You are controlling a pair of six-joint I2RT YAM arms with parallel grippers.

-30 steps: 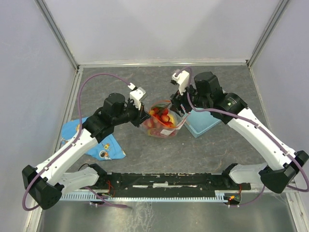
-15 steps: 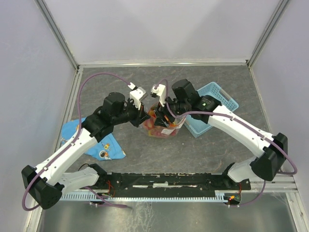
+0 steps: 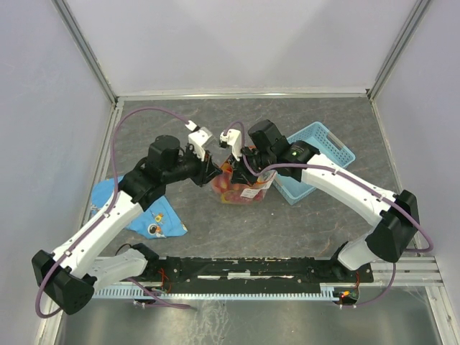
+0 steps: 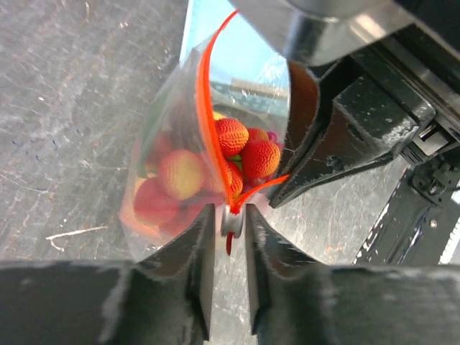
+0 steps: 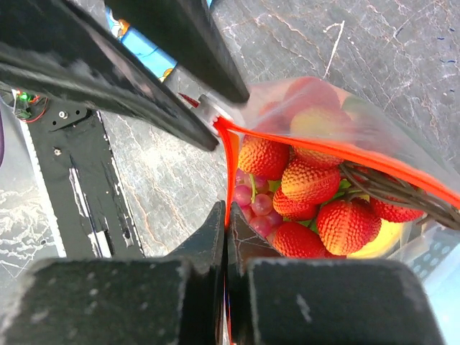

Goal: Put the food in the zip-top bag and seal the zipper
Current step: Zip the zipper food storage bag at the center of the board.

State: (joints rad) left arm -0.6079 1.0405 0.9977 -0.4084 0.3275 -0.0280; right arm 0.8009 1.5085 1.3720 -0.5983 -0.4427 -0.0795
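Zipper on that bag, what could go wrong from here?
1. The slider sits inside the left gripper, grip unclear; it could slip out when pulled.
2. Strawberries lie close under the zipper and could jam it.
3. The right gripper pinches the zipper right beside the slider, maybe blocking its path.

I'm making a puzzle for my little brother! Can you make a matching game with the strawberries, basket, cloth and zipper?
Things:
1. strawberries
2. basket
3. cloth
4. zipper

Descriptions:
A. partly under the left arm
B. orange-red, gaping open
C. inside the bag
D. light blue, to the right of the bag

Pairs: 1-C, 2-D, 3-A, 4-B
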